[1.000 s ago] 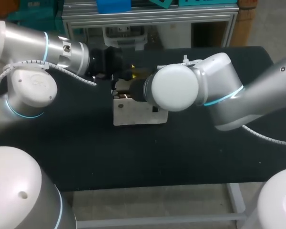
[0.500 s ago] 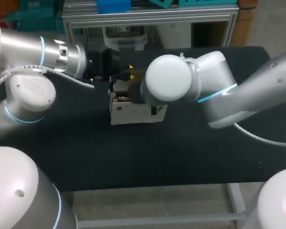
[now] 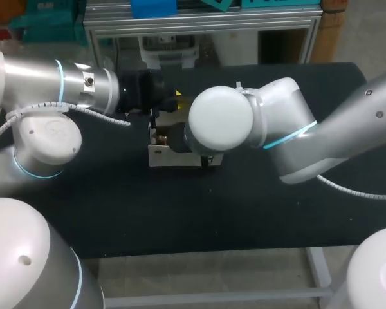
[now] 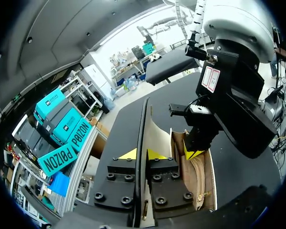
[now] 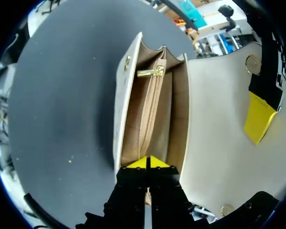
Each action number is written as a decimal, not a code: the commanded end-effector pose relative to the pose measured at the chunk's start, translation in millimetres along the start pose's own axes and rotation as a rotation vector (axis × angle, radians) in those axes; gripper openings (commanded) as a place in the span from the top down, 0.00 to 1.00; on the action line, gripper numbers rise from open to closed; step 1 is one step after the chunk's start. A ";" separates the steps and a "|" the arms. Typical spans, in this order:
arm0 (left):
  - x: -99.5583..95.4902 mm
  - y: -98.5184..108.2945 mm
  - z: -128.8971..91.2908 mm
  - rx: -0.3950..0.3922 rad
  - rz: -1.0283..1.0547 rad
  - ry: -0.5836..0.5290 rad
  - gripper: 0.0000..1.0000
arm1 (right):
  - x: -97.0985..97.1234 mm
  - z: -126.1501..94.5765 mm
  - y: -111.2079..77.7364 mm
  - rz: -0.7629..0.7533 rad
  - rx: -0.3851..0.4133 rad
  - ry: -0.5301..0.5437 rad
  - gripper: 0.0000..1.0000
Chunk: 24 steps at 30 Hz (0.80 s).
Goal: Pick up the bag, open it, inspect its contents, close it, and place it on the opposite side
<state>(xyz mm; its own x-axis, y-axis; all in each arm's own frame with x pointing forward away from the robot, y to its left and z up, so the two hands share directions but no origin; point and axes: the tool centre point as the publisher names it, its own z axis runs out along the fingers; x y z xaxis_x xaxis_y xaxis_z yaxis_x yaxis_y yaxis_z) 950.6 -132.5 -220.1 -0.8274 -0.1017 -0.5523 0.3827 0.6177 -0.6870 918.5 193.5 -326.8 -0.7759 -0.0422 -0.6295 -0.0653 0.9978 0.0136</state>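
Observation:
The cream bag [image 3: 170,156] stands open at the middle of the black table [image 3: 180,212]. In the left wrist view my left gripper [image 4: 142,153] is shut on the edge of the raised flap [image 4: 158,136]. In the right wrist view the flap [image 5: 219,129] lies folded back, with the left arm's yellow fingertip [image 5: 258,117] on it. My right gripper [image 5: 148,162] is shut on the rim of the tan zip pocket [image 5: 150,119] inside the bag, and its gold zip pull [image 5: 150,73] lies ahead of the tips. In the head view my right arm's joint [image 3: 222,119] hides that gripper.
Bare black tabletop surrounds the bag on all sides, with the front edge [image 3: 199,252] nearest the camera. Both arms crowd in over the bag from the left and the right. A gold snap [image 5: 251,62] sits on the flap's inner face.
My right arm's joint has shifted left and further over the bag. The bag has moved a little to the left, and less of its front face shows. The left gripper has kept hold of the flap.

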 end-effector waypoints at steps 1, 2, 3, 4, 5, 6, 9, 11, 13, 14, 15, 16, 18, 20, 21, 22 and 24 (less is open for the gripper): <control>2.6 1.0 0.5 0.010 0.005 -0.012 1.00 | 1.5 8.1 2.5 0.009 0.005 0.024 1.00; 2.7 0.9 0.2 0.010 0.005 -0.014 1.00 | 1.7 8.3 2.2 0.012 -0.001 0.028 1.00; 2.7 0.8 -0.2 0.009 0.005 -0.016 1.00 | 2.2 7.9 1.8 0.014 -0.005 0.030 1.00; 2.6 0.8 -0.4 0.008 0.005 -0.016 1.00 | 2.8 7.0 1.8 0.014 -0.006 0.030 1.00; 2.6 1.0 -0.9 0.006 0.005 -0.018 1.00 | 3.9 5.1 2.2 0.014 -0.008 0.029 1.00; 2.6 1.2 -1.3 0.005 0.005 -0.019 1.00 | 4.1 4.8 2.3 0.013 -0.004 0.032 1.00; 3.0 2.0 -2.2 0.008 0.003 -0.020 1.00 | 5.2 7.6 3.1 0.014 0.013 0.060 1.00; 4.0 2.2 -2.8 0.010 0.005 -0.019 1.00 | 4.3 12.6 3.3 0.014 0.017 0.090 1.00; 4.8 2.0 -3.3 0.012 0.008 -0.019 1.00 | 1.9 17.7 3.0 0.011 0.017 0.120 1.00; 5.1 1.9 -3.8 0.013 0.009 -0.020 1.00 | 0.6 19.0 2.7 0.021 0.018 0.124 1.00; 5.2 1.8 -4.4 0.013 0.010 -0.022 1.00 | -0.6 18.9 2.7 0.025 0.019 0.125 1.00; 5.4 1.7 -5.3 0.012 0.011 -0.023 1.00 | -0.7 16.7 3.8 0.020 0.014 0.121 1.00; 5.4 2.0 -6.6 0.012 0.011 -0.025 1.00 | -1.5 15.1 5.3 0.016 0.011 0.118 1.00; 5.6 2.3 -7.3 0.014 0.012 -0.027 1.00 | -4.7 18.7 5.8 0.014 0.013 0.133 1.00; 5.9 2.3 -7.7 0.020 0.015 -0.027 1.00 | -6.7 21.8 5.6 0.015 0.009 0.141 1.00; 6.4 2.0 -8.0 0.024 0.018 -0.026 1.00 | -8.7 25.1 4.9 0.012 -0.005 0.152 1.00; 7.4 1.2 -8.8 0.028 0.025 -0.025 1.00 | -12.4 32.1 3.0 0.022 -0.003 0.164 1.00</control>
<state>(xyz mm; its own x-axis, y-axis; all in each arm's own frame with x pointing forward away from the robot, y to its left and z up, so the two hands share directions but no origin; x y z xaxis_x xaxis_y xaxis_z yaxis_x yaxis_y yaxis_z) 944.1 -128.0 -219.3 -0.8111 -0.1035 -0.5757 0.4061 0.6087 -0.6816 934.8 197.9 -338.6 -0.8588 -0.0273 -0.5115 -0.0481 0.9985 0.0275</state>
